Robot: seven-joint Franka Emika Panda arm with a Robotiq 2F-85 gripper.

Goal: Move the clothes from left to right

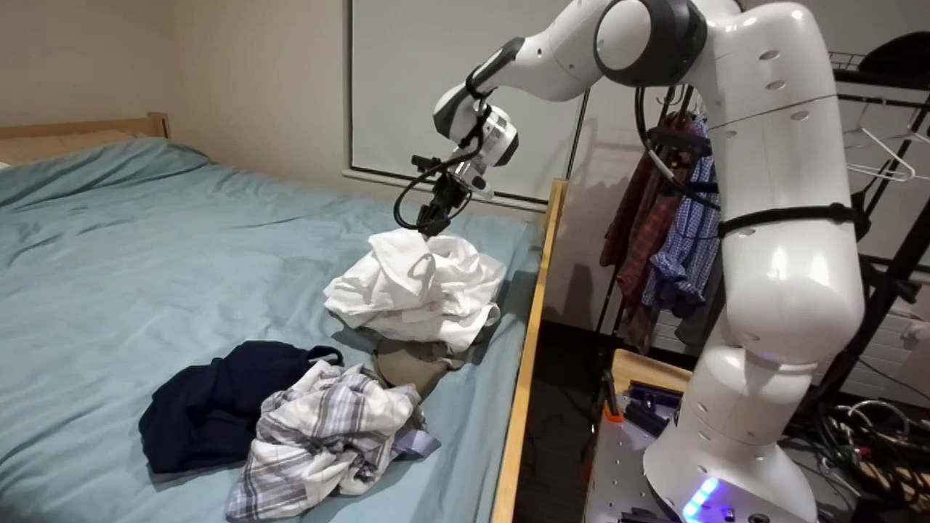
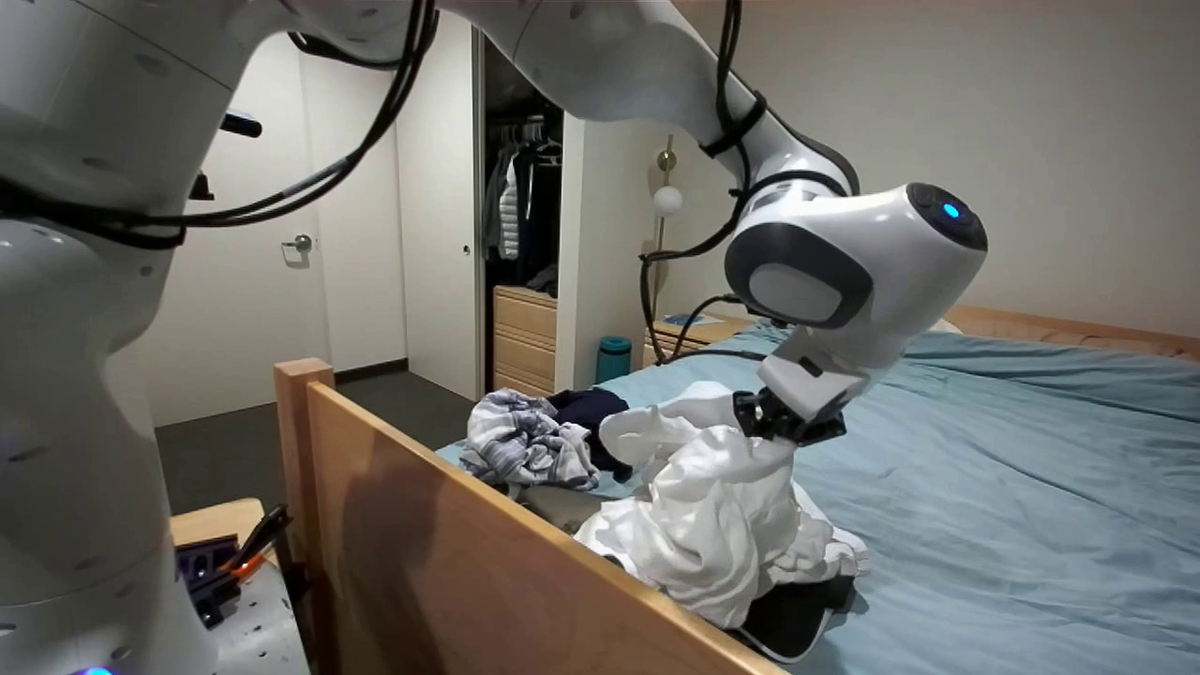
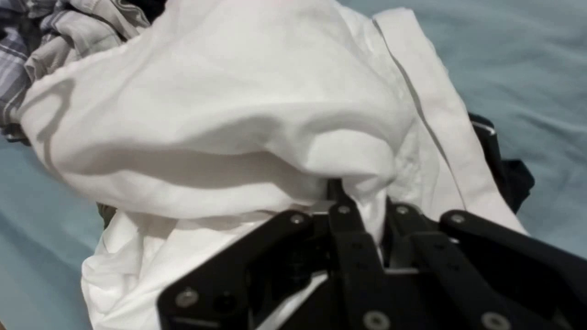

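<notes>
A crumpled white garment (image 1: 421, 290) lies heaped on the blue bedsheet near the bed's wooden edge; it shows in both exterior views (image 2: 717, 516). My gripper (image 3: 367, 204) is closed on a fold of this white cloth (image 3: 257, 91), pinched between its fingers. In both exterior views the gripper (image 1: 434, 224) (image 2: 792, 427) is at the top of the heap. A navy garment (image 1: 211, 410) and a grey-white plaid shirt (image 1: 327, 436) (image 3: 87, 34) lie together, apart from it. An olive garment (image 1: 410, 363) and a black one with white edging (image 2: 797, 614) lie partly hidden under the white cloth.
A raised wooden bed board (image 2: 516, 553) (image 1: 534, 349) runs between the robot base and the bed. A wall stands behind the bed. Shirts (image 1: 676, 218) hang on a rack behind the arm. Tools (image 1: 647, 407) lie on the robot's table.
</notes>
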